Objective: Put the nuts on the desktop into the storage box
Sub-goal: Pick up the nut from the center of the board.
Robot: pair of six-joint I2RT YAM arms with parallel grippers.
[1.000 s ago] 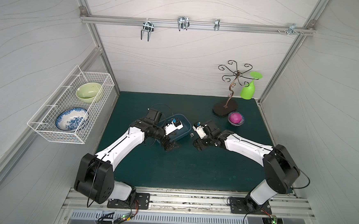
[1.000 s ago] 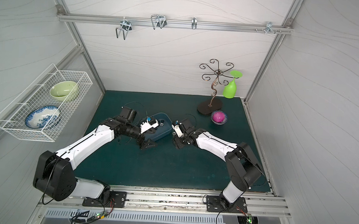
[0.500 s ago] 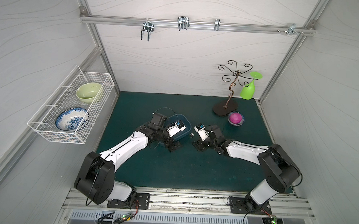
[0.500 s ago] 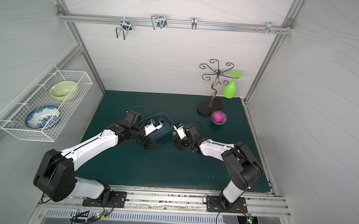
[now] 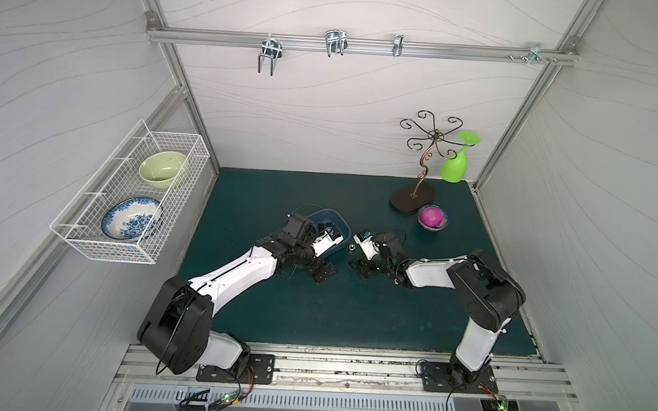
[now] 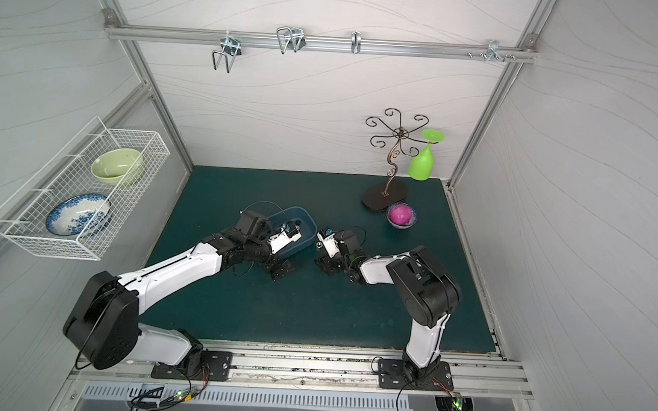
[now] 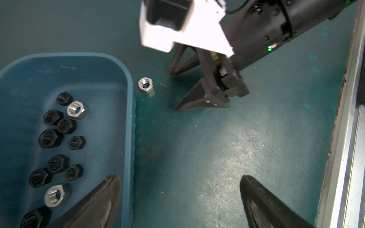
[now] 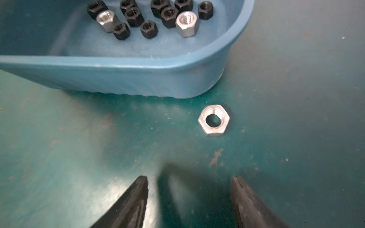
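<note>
Table (image 5: 352, 313) looks as it did a sec ago; the change is in the arms. Left arm (image 5: 237, 271) has shifted its wrist in closer by the storage box (image 5: 330, 219), and right arm (image 5: 429, 269) has pulled its elbow in w/ the forearm low over the table. Box sits mid-table and looks unmoved. Left pincer (image 7: 179, 177) is spread wide and empty; one finger overlaps the box in the left wrist view, but can't tell if it's inside or above. Right pincer (image 8: 189, 177) is apart too and empty, tips low and aimed toward the box wall. Prob. meaning: right side is lining up on the last loose piece, so the task is nearly done. Nuts (image 7: 59, 122) lie in the box, mostly black, two silver. One silver nut (image 8: 214, 120) lies flat on the table just beside the box wall, not touching it, ahead of the right tips and a bit off-centre. Both top views show that nut (image 5: 351, 247) only as a speck betw. the pincers. Only the wrist views show the box contents and that neither pincer touches it.
</note>
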